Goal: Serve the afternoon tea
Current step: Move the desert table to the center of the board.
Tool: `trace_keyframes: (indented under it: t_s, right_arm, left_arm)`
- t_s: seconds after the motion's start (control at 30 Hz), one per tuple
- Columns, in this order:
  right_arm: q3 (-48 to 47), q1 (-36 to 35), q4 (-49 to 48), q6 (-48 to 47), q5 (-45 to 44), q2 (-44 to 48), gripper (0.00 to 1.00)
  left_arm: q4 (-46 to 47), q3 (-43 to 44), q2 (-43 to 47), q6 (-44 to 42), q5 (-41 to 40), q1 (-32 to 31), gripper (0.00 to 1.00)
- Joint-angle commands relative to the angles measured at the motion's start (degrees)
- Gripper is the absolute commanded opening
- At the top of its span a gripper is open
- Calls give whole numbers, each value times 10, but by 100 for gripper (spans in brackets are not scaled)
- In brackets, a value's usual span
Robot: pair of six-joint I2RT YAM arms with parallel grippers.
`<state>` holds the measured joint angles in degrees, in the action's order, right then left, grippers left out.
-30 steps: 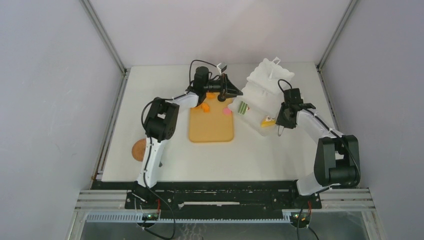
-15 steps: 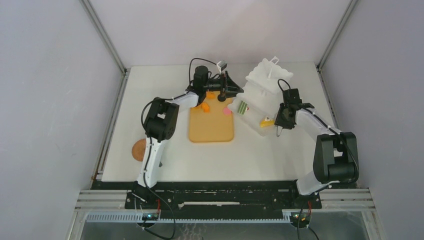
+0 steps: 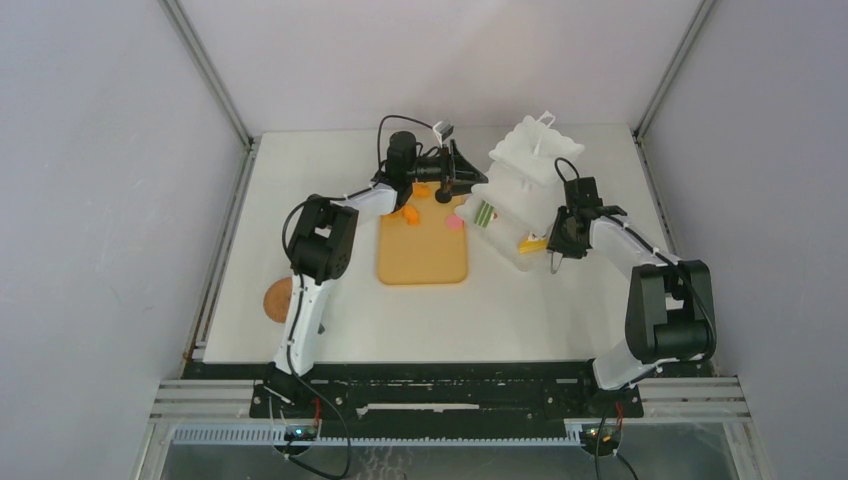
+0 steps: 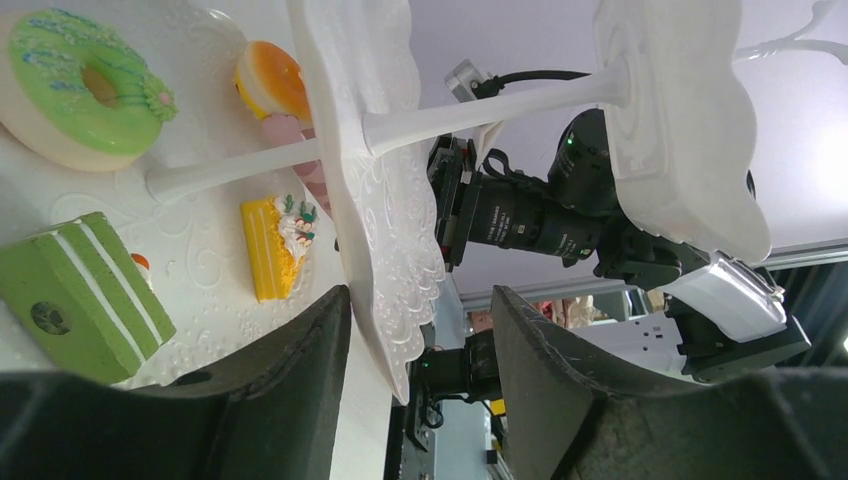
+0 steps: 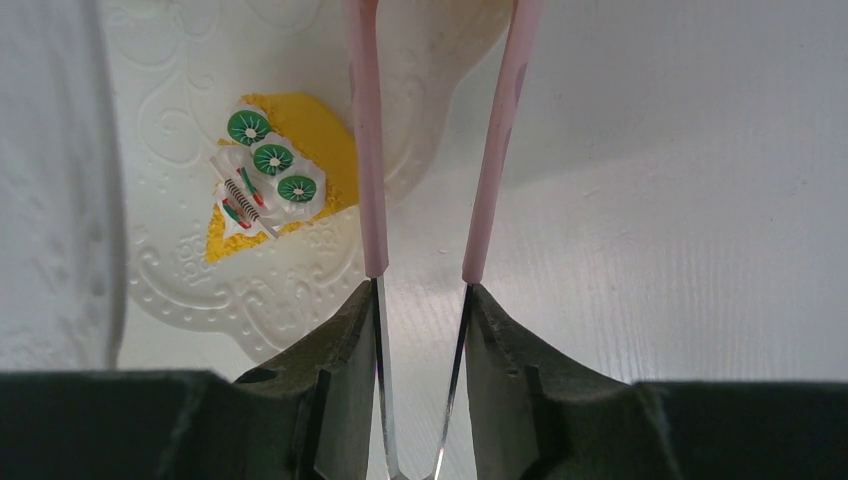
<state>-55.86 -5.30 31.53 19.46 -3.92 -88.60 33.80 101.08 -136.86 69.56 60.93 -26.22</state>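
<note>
The white tiered stand [image 3: 520, 185] stands right of the board. In the left wrist view its bottom tray holds a green donut [image 4: 90, 85], an orange tart [image 4: 272, 80], a yellow wedge [image 4: 275, 245] and a green layered cake [image 4: 85, 295]. My left gripper [image 4: 420, 340] is open, and the middle tier's rim [image 4: 385, 210] lies loosely between its fingers. My right gripper [image 5: 420, 295] is shut on the pink tongs [image 5: 365, 150]. The tongs are spread with nothing in them, just right of the kiwi-topped yellow wedge [image 5: 275, 185]. Two orange tarts [image 3: 410, 213] and a pink round [image 3: 454, 223] lie at the board's far end.
The tan wooden board [image 3: 422, 255] lies mid-table between the arms. A cork coaster [image 3: 278, 298] sits near the left table edge beside the left arm. The left gripper [image 3: 462, 178] and right gripper [image 3: 560, 243] flank the stand closely.
My left gripper has stayed open and nearly still at the stand's tier edge. The right gripper with the tongs has shifted slightly left toward the yellow wedge.
</note>
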Motion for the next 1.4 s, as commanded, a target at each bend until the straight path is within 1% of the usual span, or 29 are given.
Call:
trace_keyframes:
  t_s: [0.0,0.3,0.6,0.67,0.73,1.07,1.37]
  right_arm:
    - [-21,-11,-20,-8,24,-10,41]
    - [-24,-8,-17,-4,28,-9,47]
    - [-26,-12,-14,0,35,-7,49]
    - [-26,-13,-14,0,35,-5,49]
    - [-26,-15,-13,0,35,-3,49]
    - [-25,-30,2,3,35,14,50]
    - [-6,-32,6,7,27,38,50]
  left_arm:
    - [33,26,40,10,9,-12,58]
    - [33,22,46,12,7,-12,59]
    - [33,25,47,16,4,-12,59]
    - [33,26,48,16,5,-11,59]
    - [33,25,48,16,5,-28,59]
    - [33,19,50,16,-2,-30,60]
    - [33,4,50,11,-14,-35,59]
